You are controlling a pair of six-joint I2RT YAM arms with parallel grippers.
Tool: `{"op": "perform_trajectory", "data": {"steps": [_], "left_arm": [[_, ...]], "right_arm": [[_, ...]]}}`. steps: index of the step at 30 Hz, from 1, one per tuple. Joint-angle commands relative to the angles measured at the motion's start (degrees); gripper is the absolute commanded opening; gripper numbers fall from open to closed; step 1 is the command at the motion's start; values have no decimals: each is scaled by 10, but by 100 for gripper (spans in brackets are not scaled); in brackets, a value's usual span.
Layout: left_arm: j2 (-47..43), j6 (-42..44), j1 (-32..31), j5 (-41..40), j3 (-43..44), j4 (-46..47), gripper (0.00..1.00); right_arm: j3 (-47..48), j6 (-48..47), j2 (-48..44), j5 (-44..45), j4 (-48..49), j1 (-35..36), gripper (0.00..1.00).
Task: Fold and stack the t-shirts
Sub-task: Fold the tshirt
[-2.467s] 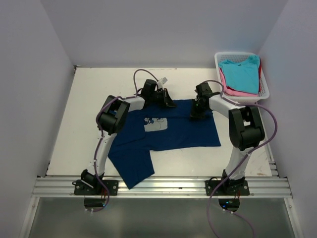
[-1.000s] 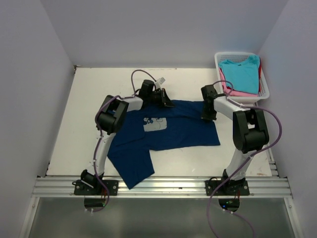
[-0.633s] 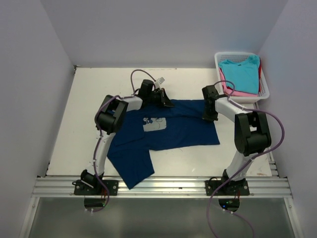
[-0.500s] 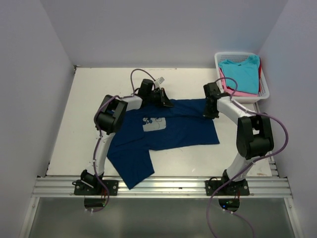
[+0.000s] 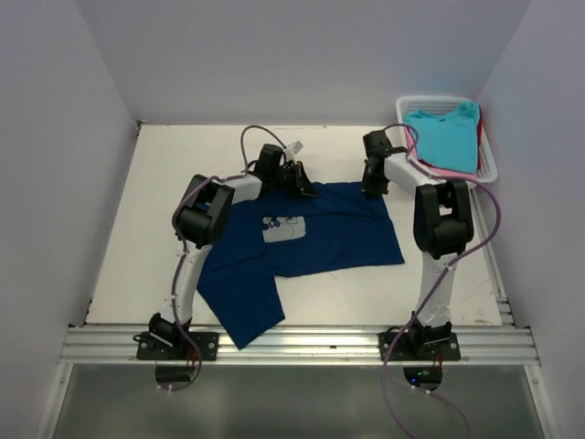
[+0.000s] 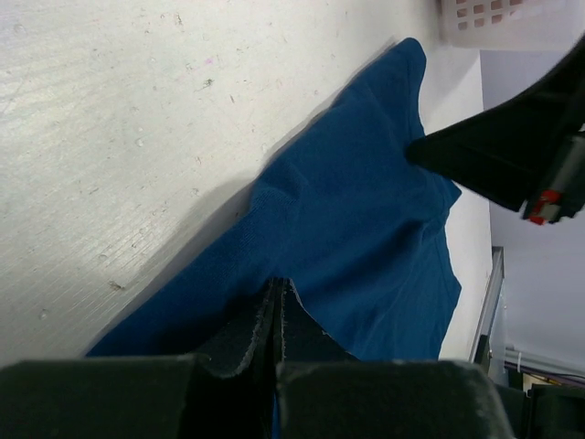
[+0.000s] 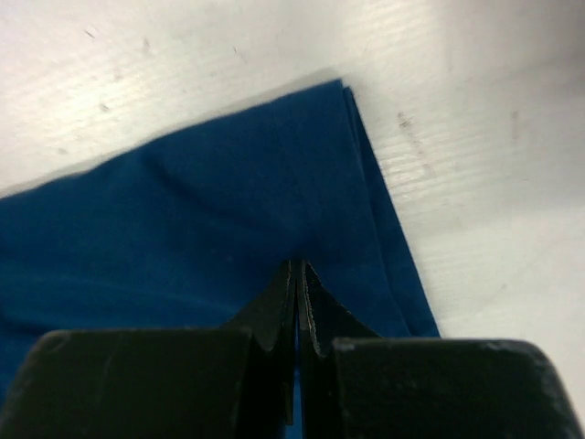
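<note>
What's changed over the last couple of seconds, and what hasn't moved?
The right gripper drifted right along the navy t-shirt's far edge, then swung back leftward and farther away. It ended at the far right corner, jaws shut but empty over the cloth. The left gripper kept pressing down near the far edge. The t-shirt and the white basket barely moved.

- The spread t-shirt [image 5: 320,233] is laid on the middle of the bench [image 5: 183,174], stretching toward the near left.
- The left pincer rests shut on it near its far edge, and the right pincer is shut over it near its far right corner.
- The basket [image 5: 437,100] is set at the far right corner of the bench, with folded t-shirts [image 5: 445,137] stacked inside.
</note>
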Motion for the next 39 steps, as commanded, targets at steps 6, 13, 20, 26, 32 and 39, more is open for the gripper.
{"op": "perform_trajectory", "data": {"steps": [6,13,20,26,32,39], "left_arm": [[-14,32,12,-32,-8,-48,0],[-25,47,12,-32,-9,-62,0],[-84,83,21,-59,-14,-115,17],[-162,136,33,-145,-28,-160,55],[-297,165,34,-320,-123,-205,58],[-345,158,51,-370,-261,-188,0]], "right_arm": [[32,0,39,-14,-14,-1,0],[108,3,106,44,-66,-5,0],[242,6,191,95,-138,-31,0],[219,9,177,116,-119,-50,0],[209,2,172,95,-102,-52,0],[185,-7,156,70,-76,-51,0]]}}
